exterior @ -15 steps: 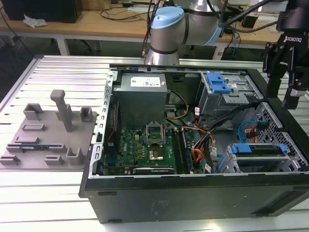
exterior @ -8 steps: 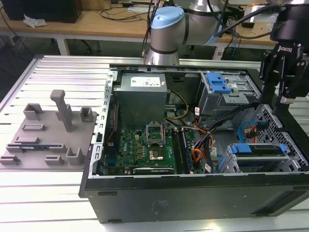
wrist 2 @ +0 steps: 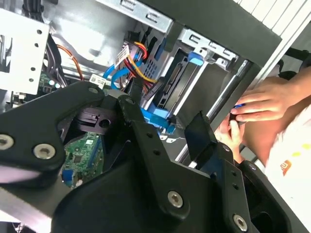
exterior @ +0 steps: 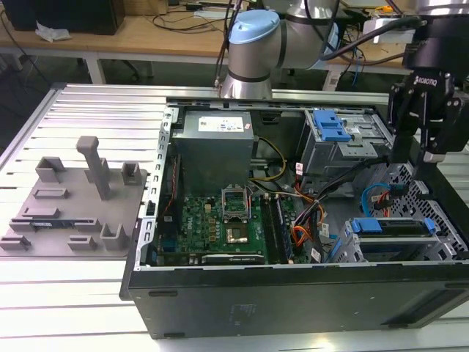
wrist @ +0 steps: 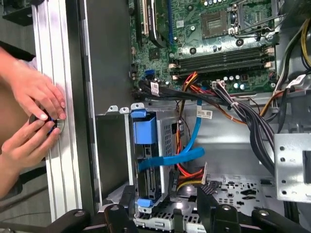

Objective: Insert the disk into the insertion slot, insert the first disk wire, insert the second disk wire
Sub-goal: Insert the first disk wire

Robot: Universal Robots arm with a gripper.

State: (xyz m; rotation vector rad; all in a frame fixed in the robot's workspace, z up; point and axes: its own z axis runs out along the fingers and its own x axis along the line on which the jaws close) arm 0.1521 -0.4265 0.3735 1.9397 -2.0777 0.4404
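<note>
- Exterior view: the case (exterior: 293, 301) is laid open on its side on the bench (exterior: 95, 110).
- The tool (exterior: 419, 143) is held above the case's drive corner with its fingers pointing down, and nothing is seen in it.
- The disk (exterior: 381, 226) is found inside the case, lying in the insertion slot (exterior: 440, 251). Its blue carrier end is turned toward the case interior, judged to be so that the wires can reach it.
- A blue cable (exterior: 368, 196) is looped inside the case just over the slot. The power supply (exterior: 216, 143) and motherboard (exterior: 212, 224) are noted deeper in the case.
- Second wrist view: the tool (wrist 2: 165, 116) is seen spread wide and empty, judged free for wire work. A bundle of coloured wires (wrist 2: 138, 56) is hung inside the case beyond it.
- A person's hand (wrist 2: 262, 102) is kept outside the case wall.
- First wrist view: the tool (wrist: 166, 199) is poised over the slot, its fingers well apart.
- The disk's end is crossed by the blue cable; whether the cable is plugged in cannot be told.
- Outside the case, on the bench rail, the person's hand and a second hand (wrist: 22, 145) are closed round a small dark object (wrist: 51, 125). They are judged to be clear of the tool's working room.
</note>
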